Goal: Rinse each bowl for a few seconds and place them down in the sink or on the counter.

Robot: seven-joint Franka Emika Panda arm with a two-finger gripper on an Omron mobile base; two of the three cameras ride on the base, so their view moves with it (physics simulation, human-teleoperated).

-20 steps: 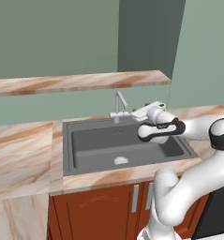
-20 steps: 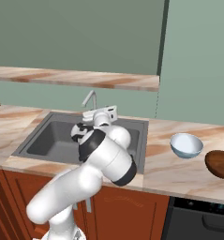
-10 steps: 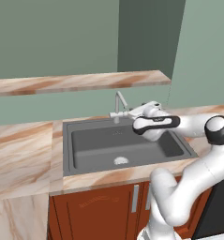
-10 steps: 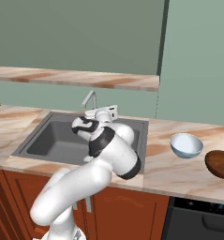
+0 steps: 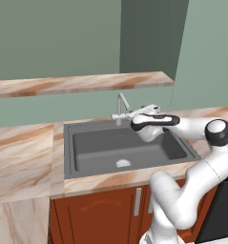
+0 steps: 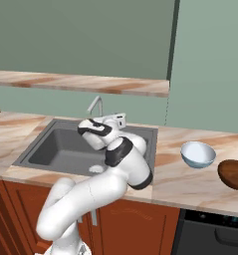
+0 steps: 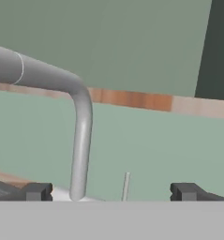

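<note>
Pale blue-grey bowl (image 6: 197, 154), glossy with a lighter inside, upright on the marble counter (image 6: 185, 179) right of the sink (image 5: 101, 147). A brown bowl (image 6: 232, 174) lies just beyond it. Claw (image 7: 111, 191) empty with jaws spread wide, at the silver faucet (image 7: 80, 140) behind the basin. Marble shelf (image 5: 82, 84) above.
</note>
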